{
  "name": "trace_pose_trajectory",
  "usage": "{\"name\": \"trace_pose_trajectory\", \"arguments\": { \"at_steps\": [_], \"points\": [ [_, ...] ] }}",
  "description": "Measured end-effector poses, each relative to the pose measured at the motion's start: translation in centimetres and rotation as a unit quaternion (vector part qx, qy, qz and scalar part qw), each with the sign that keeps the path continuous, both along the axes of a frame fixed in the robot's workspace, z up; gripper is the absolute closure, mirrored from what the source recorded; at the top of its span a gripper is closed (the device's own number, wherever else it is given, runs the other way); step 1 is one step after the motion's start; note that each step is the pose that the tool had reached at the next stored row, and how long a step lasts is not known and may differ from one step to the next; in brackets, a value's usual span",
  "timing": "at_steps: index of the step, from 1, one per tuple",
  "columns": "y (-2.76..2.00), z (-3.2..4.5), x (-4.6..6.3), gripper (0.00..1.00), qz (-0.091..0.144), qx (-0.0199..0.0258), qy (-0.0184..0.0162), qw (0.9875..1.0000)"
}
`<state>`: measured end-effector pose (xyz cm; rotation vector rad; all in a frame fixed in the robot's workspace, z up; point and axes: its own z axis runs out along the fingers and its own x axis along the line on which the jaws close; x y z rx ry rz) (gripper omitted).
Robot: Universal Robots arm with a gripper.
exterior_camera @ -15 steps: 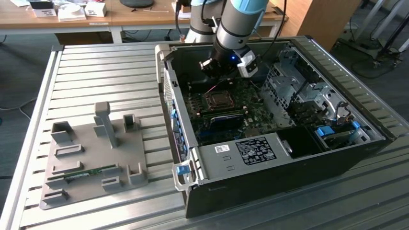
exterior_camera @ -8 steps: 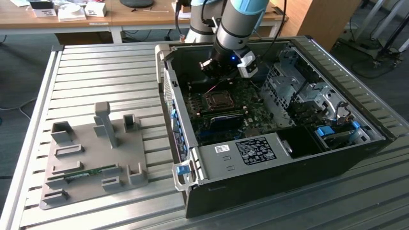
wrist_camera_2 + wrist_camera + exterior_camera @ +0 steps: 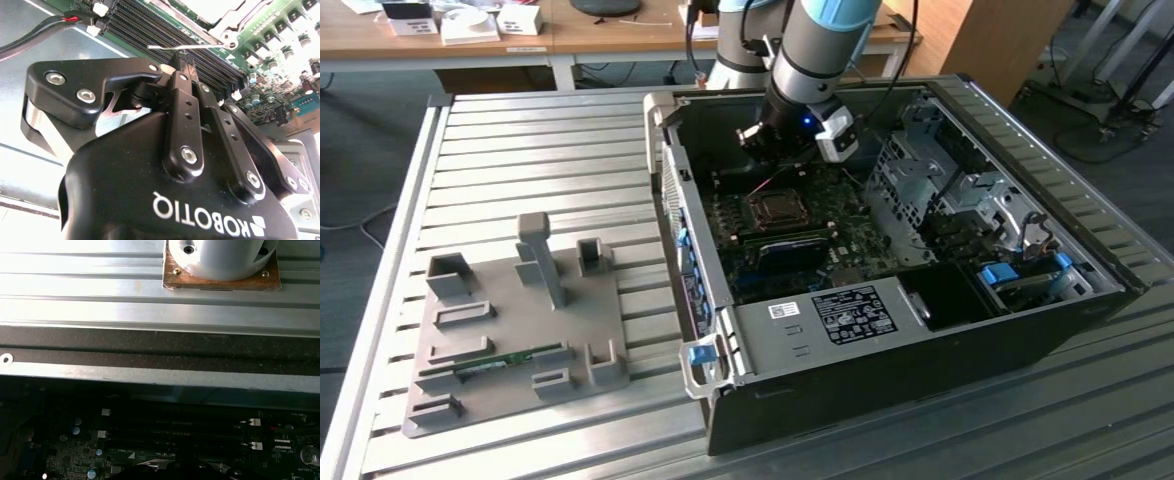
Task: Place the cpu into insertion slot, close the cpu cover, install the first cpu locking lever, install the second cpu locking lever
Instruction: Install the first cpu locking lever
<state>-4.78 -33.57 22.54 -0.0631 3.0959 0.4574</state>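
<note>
Second wrist view: our white-lettered gripper point(image 3: 182, 62), fingers point(image 3: 182, 110) together, tip just beside the cpu locking lever point(image 3: 200, 47).

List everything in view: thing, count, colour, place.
case: one, black, on the table
table: one, silvery, under all
motherboard: one, green, inside the case
slot: one, dark, silvery rim, mid-motherboard
memory slots: several, black, on the motherboard
lever: one, silvery, over the memory slots
fixture: one, grey, exterior view's left of case
memory stick: one, green, in the fixture
arm: one, grey and blue, over the case
gripper: one, black, shut, by the lever
</note>
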Motion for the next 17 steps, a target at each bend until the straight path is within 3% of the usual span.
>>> {"name": "trace_pose_trajectory", "arguments": {
  "at_steps": [17],
  "points": [
    [0.0, -0.49, 0.42, 0.89, 0.0, 0.0004, 0.0, 1.0]
  ]
}}
